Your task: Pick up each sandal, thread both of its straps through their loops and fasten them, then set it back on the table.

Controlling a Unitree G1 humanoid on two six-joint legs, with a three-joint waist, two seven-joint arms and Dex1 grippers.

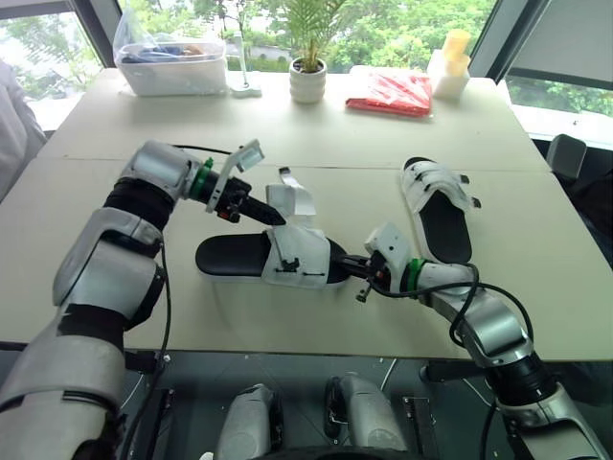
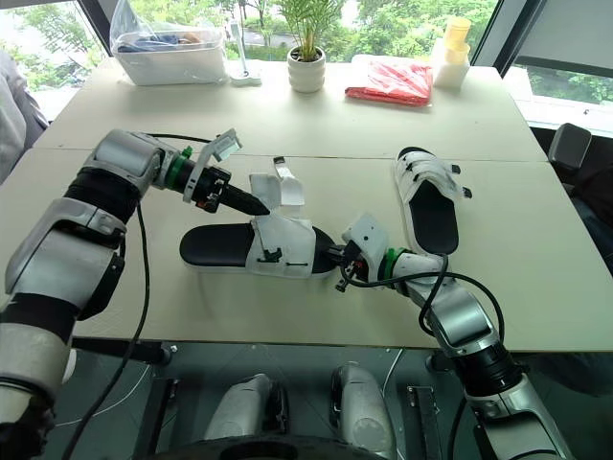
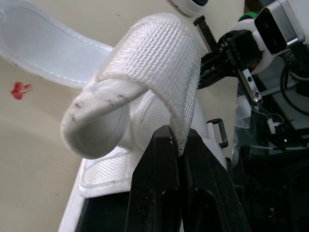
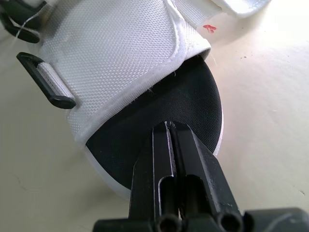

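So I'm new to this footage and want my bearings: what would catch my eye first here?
A black-soled sandal lies across the near middle of the table. The left gripper pinches its white strap, curled up off it, and the right gripper, fingers shut, is at its right-hand end. A second sandal lies apart on the robot's right, and a potted plant stands at the far edge.

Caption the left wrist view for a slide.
Left gripper shut on the white woven sandal strap, curled over the beige table.

The right pincer [image 4: 169, 126] (fingers pressed together) touches the sandal [image 4: 120, 63] on its black footbed.
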